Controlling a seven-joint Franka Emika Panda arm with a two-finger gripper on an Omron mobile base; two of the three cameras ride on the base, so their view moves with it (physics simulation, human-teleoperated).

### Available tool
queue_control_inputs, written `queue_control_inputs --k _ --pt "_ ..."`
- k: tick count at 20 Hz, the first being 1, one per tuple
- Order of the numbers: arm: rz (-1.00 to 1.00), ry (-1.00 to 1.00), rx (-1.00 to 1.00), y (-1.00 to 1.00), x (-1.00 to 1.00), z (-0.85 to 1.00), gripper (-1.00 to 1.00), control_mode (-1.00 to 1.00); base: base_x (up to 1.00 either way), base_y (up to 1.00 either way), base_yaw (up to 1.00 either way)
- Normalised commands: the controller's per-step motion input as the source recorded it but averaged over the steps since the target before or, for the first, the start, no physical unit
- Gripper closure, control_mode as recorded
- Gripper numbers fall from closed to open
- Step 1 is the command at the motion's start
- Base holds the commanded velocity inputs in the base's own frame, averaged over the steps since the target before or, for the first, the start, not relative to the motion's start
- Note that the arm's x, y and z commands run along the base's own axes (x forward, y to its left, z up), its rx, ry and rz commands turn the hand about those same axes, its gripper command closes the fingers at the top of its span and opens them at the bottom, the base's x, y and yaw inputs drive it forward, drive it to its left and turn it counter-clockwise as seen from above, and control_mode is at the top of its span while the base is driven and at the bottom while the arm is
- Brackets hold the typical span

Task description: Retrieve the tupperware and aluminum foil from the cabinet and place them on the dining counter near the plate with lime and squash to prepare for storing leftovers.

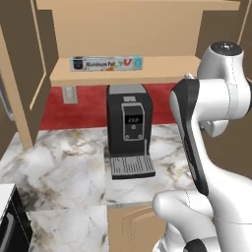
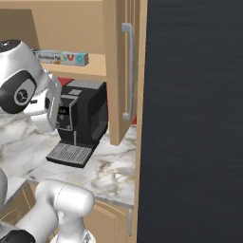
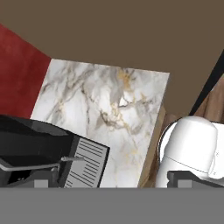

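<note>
The aluminum foil [image 1: 106, 63] lies lengthwise on the shelf board of the open tan cabinet [image 1: 147, 73], towards its left end. From the other side the foil [image 2: 61, 58] rests on the same cabinet shelf [image 2: 95, 65]. My gripper [image 3: 113, 183] points down at the marbled slab, well below the shelf. Its two fingertips [image 3: 40, 183] stand wide apart and open, with nothing between them. The tupperware, the plate and the dining counter are out of view.
A black coffee machine [image 1: 128, 123] [image 2: 80, 114] [image 3: 35, 148] stands on the marbled slab [image 1: 59, 167] under the shelf, against a red wall. A tan door with a silver handle [image 2: 126, 71] and a tall dark panel [image 2: 194, 118] close off the right.
</note>
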Motion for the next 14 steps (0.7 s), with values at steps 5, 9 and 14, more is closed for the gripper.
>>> queue_control_inputs --k 5,9,14 --pt "0.00 0.00 0.00 0.00 0.00 0.00 -1.00 1.00 0.15 0.26 -0.11" --pt "-0.01 -0.04 0.00 0.01 0.00 -0.03 -1.00 -1.00 0.00 0.00 0.00" --pt "0.00 -0.07 0.01 0.25 -0.02 -0.06 -1.00 -1.00 0.00 0.00 0.00"
